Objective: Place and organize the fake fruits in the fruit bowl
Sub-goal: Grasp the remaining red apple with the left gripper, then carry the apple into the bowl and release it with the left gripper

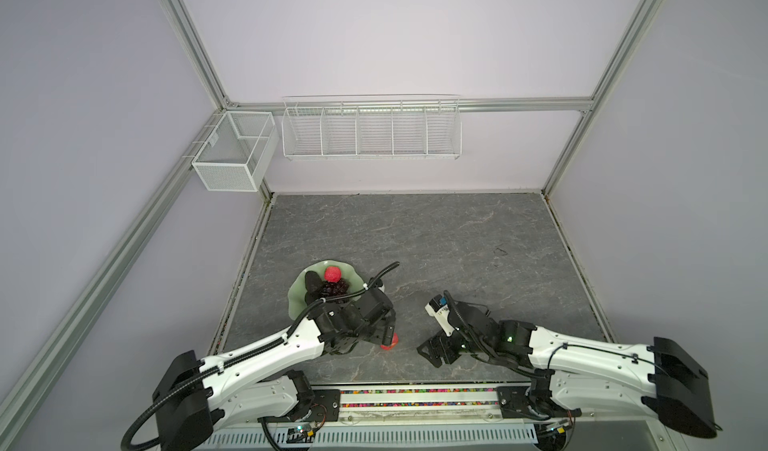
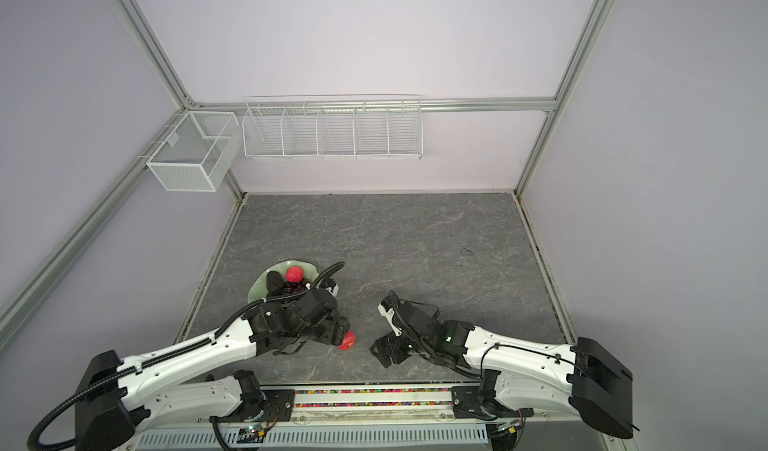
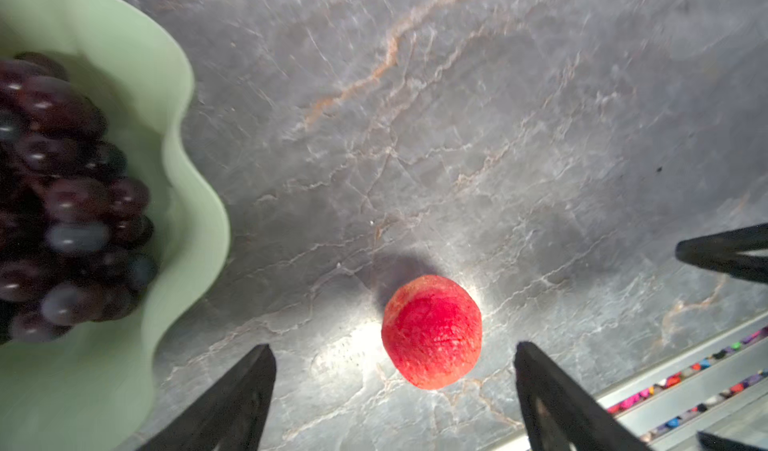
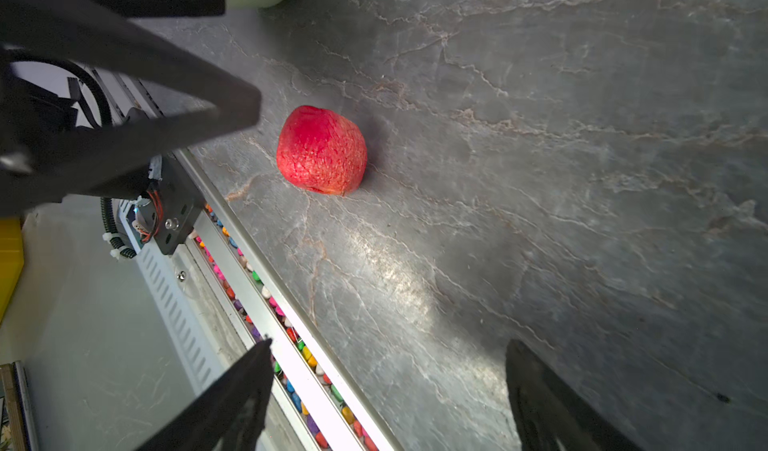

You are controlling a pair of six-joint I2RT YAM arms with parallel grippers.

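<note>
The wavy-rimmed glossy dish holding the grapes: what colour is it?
The wavy-rimmed glossy dish is pale green, best seen in the left wrist view.

I see grapes point(image 1: 332, 290), an avocado point(image 1: 312, 282) and one apple point(image 1: 332, 273) in the green bowl point(image 1: 296, 295); the other apple point(image 3: 432, 331) lies outside, nearby.

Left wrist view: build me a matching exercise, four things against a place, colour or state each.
1 grapes
2 loose red apple
3 left gripper
4 fruit bowl

A open, holding nothing
B pale green, wavy rim
C on the grey tabletop, outside the bowl
D dark purple, in the bowl

Pairs: 1-D, 2-C, 3-A, 4-B
</note>
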